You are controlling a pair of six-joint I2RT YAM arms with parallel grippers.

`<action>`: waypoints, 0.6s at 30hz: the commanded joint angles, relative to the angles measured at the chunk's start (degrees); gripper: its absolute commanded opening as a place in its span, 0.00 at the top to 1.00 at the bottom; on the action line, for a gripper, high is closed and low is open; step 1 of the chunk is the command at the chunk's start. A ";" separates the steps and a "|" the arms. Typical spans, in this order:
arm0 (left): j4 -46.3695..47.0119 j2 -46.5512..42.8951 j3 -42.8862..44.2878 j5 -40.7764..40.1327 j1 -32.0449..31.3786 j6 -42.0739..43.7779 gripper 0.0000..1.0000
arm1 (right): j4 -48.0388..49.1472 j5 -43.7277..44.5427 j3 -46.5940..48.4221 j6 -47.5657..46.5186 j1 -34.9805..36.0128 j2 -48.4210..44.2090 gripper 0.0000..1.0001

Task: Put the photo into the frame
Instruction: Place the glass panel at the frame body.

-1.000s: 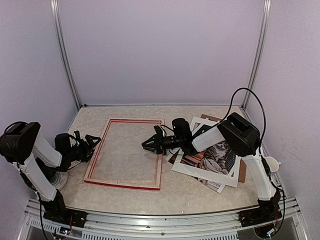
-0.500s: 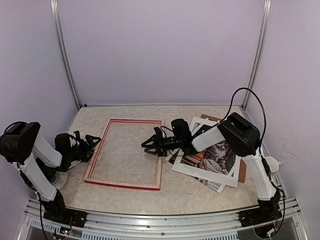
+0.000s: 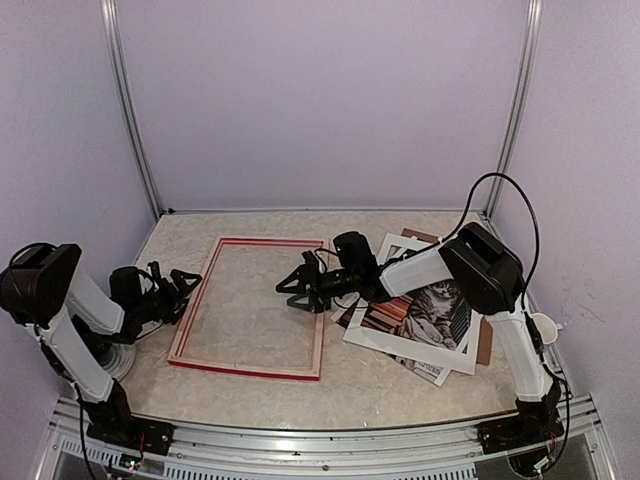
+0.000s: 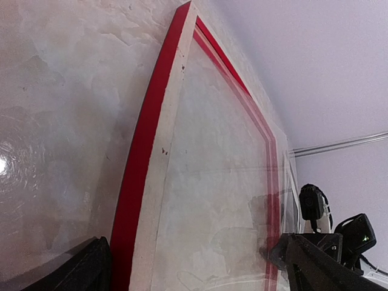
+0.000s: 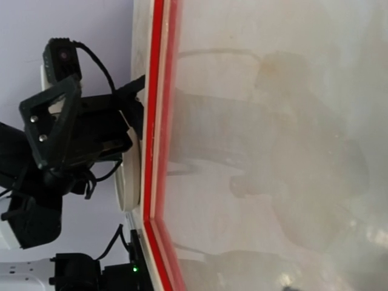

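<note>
The frame (image 3: 250, 368), red with pale wood edges, lies flat at the table's centre left. It also shows in the left wrist view (image 4: 145, 151) and the right wrist view (image 5: 156, 121). The photo (image 3: 432, 308), a grey tabby cat on books, lies at the right, partly under a white mat (image 3: 395, 342). My left gripper (image 3: 183, 285) is open and empty at the frame's left edge, which runs between its fingers (image 4: 315, 260). My right gripper (image 3: 292, 288) is open and empty, low over the frame's right part. Its fingers do not show in the right wrist view.
A brown backing board (image 3: 484, 345) lies under the photo and mat. A small white cup (image 3: 543, 326) sits at the right wall. A white disc (image 3: 120, 358) lies by the left arm. The left arm (image 5: 60, 133) shows beyond the frame in the right wrist view.
My right gripper has moved left, farther over the frame's inside. The left arm, frame and photo have not moved.
</note>
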 commanded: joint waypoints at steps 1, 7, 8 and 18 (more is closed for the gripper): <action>0.18 0.91 -0.35 1.58 0.07 -0.47 0.01 | -6.47 1.51 2.28 -4.13 1.44 -2.61 0.33; 0.26 0.94 -0.31 1.67 0.08 -0.54 0.01 | -13.12 3.45 3.90 -7.93 1.58 -4.26 0.30; 0.33 0.94 -0.27 1.71 0.05 -0.59 0.01 | -14.42 3.84 4.18 -8.58 1.55 -4.60 0.30; 0.44 1.37 -0.18 1.80 0.12 -0.61 0.01 | -20.92 5.85 4.09 -12.42 1.54 -7.17 0.29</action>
